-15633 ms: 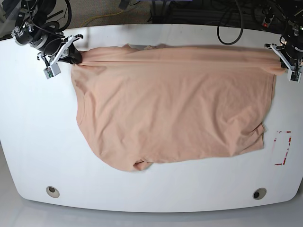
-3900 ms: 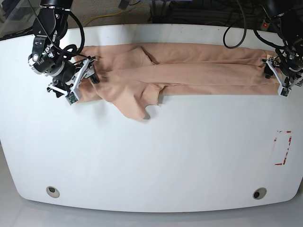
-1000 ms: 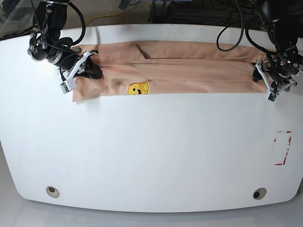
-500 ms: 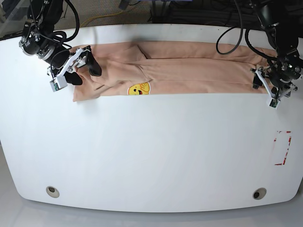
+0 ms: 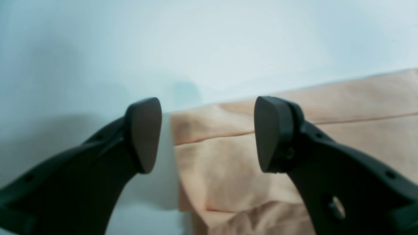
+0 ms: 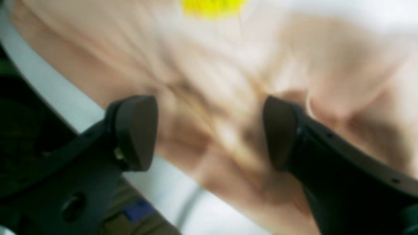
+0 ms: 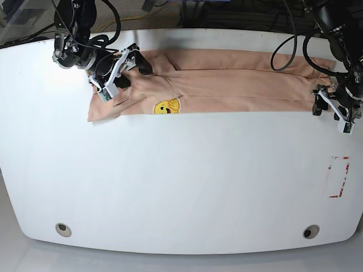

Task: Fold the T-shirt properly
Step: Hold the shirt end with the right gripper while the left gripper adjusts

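Note:
The peach T-shirt [image 7: 227, 82] lies folded into a long narrow strip along the far side of the white table [image 7: 181, 181], with a yellow smiley patch [image 7: 165, 106] on its near edge. My right gripper [image 7: 126, 72] is open and hovers over the strip's left part; its wrist view shows blurred fabric [image 6: 209, 81] between the open jaws [image 6: 209, 130] and the patch [image 6: 212, 5] at the top. My left gripper [image 7: 332, 113] is open at the strip's right end; its wrist view shows the shirt's corner [image 5: 235, 156] between the jaws [image 5: 207, 133].
A red-and-white marked rectangle [image 7: 338, 177] lies on the table at the right. Two round holes [image 7: 63, 229] [image 7: 309, 232] sit near the front edge. Black cables [image 7: 283, 34] hang past the far edge behind both arms.
My right gripper has moved to the right, over the shirt's left part. My left gripper has shifted slightly right and nearer, past the shirt's right end. The shirt has stayed put.

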